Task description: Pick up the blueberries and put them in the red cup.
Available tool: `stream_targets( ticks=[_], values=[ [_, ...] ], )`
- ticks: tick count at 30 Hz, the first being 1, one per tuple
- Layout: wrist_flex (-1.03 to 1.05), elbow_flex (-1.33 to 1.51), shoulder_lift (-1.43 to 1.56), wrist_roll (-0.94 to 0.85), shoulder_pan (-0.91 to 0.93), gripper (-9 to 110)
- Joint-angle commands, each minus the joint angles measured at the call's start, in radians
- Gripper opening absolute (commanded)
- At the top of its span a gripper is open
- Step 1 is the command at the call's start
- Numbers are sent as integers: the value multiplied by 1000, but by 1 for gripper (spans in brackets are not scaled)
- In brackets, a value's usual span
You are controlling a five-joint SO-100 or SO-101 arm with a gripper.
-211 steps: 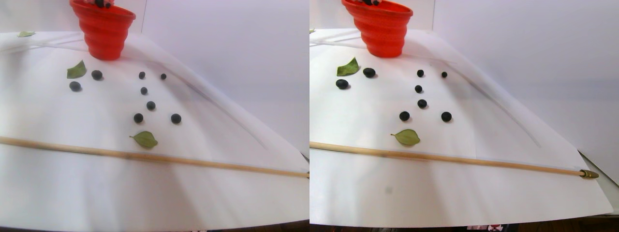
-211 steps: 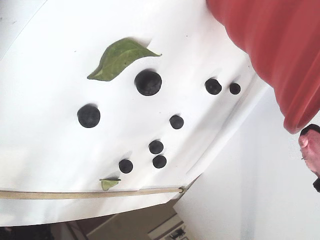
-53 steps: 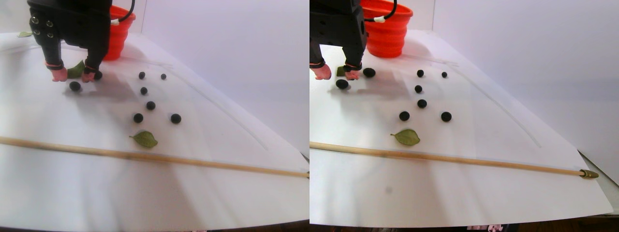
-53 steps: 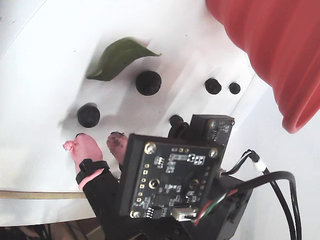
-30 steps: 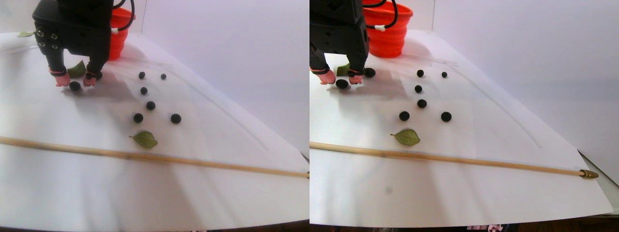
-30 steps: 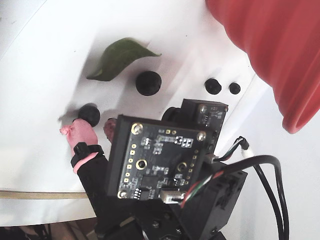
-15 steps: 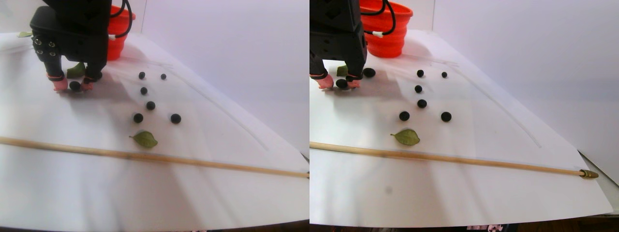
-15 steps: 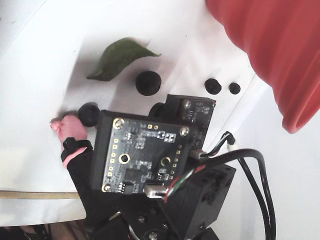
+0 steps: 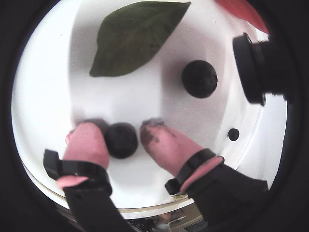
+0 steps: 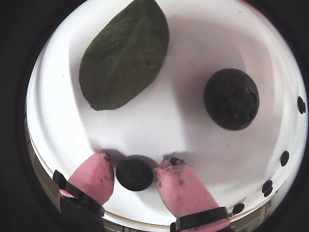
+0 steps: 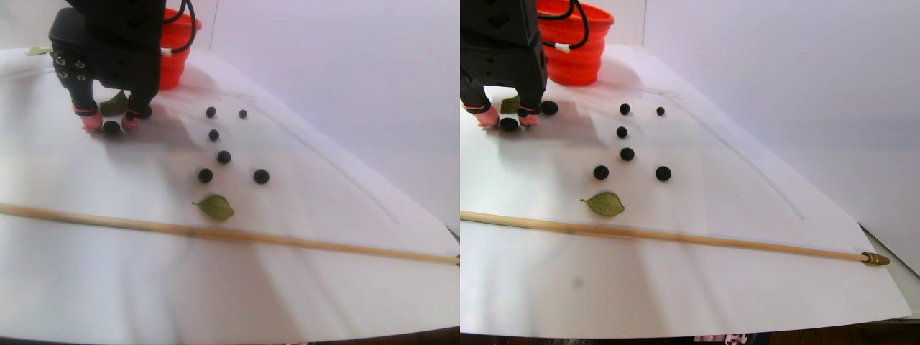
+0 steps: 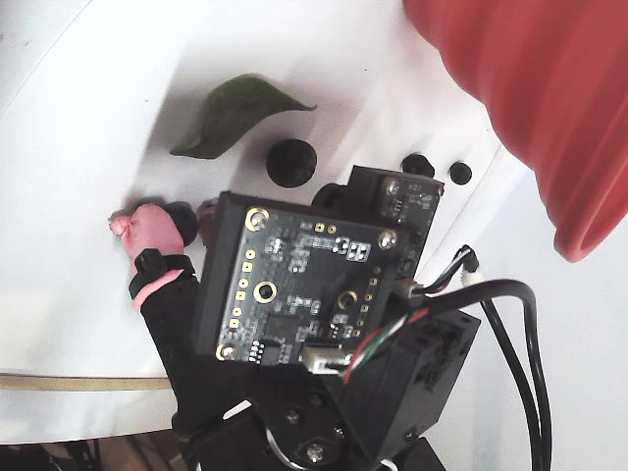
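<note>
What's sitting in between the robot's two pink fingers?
One blueberry lies on the white sheet between the pink fingertips; both wrist views show it.

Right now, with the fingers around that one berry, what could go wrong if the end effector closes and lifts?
1. The blueberry sits between the pink fingertips of the end effector near their very ends, so it might squirt forward when squeezed.
2. The right fingertip looks smeared dark; residue may reduce grip.
3. The bigger blueberry and leaf lie just ahead, so an escaping berry could knock them.
</note>
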Motion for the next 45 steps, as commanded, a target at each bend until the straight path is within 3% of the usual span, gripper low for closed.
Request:
stream_targets(
  ticks=[1, 19, 45],
  values=[
    [-14, 3, 5, -3, -5, 15],
    [-3, 15, 12, -8, 0, 12],
    [413, 38, 440, 32, 11, 11]
  ],
)
